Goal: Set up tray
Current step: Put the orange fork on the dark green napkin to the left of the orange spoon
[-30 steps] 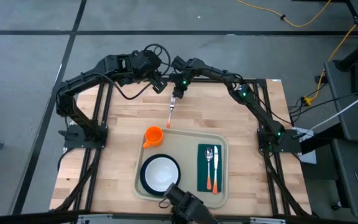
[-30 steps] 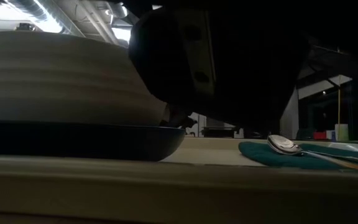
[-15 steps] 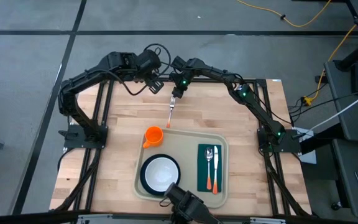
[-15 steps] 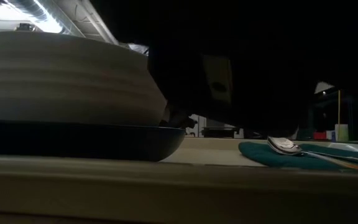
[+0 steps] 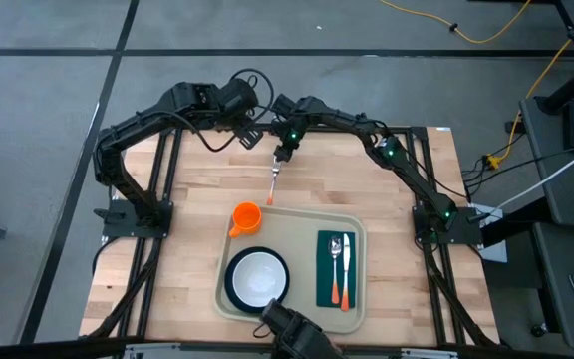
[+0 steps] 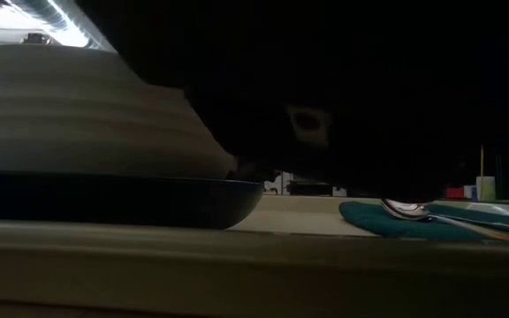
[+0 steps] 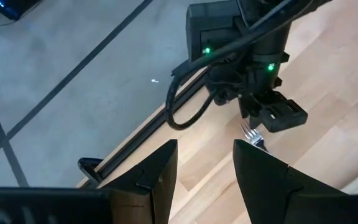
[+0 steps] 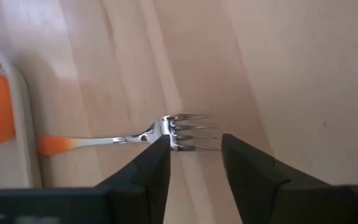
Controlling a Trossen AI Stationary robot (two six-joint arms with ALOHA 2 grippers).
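The beige tray (image 5: pixel 297 225) lies at the table's near middle. It carries a dark plate (image 5: pixel 231 283) with a white bowl (image 5: pixel 258 277), a green napkin (image 5: pixel 324 269) with a spoon (image 5: pixel 335 249) and an orange-handled knife (image 5: pixel 345 274), and an orange cup (image 5: pixel 245 217) in its far left corner. A fork (image 5: pixel 274 182) with an orange handle end lies flat on the wood beyond the tray. My right gripper (image 8: pixel 194 152) stands open over the fork's tines (image 8: pixel 191 130), one finger on either side. My left gripper (image 7: pixel 205 168) hovers open near the far edge, just left of it.
Bare wood lies left and right of the tray and along the far edge. In the low view the bowl (image 6: pixel 87 115) and plate (image 6: pixel 113 199) fill the left, and a dark shape covers the upper middle. Cables run on the floor beyond the table.
My left arm has drawn back a little toward the table's far left corner. The fork lies where it did, flat on the wood. In the low view a dark shape has spread across the top of the picture.
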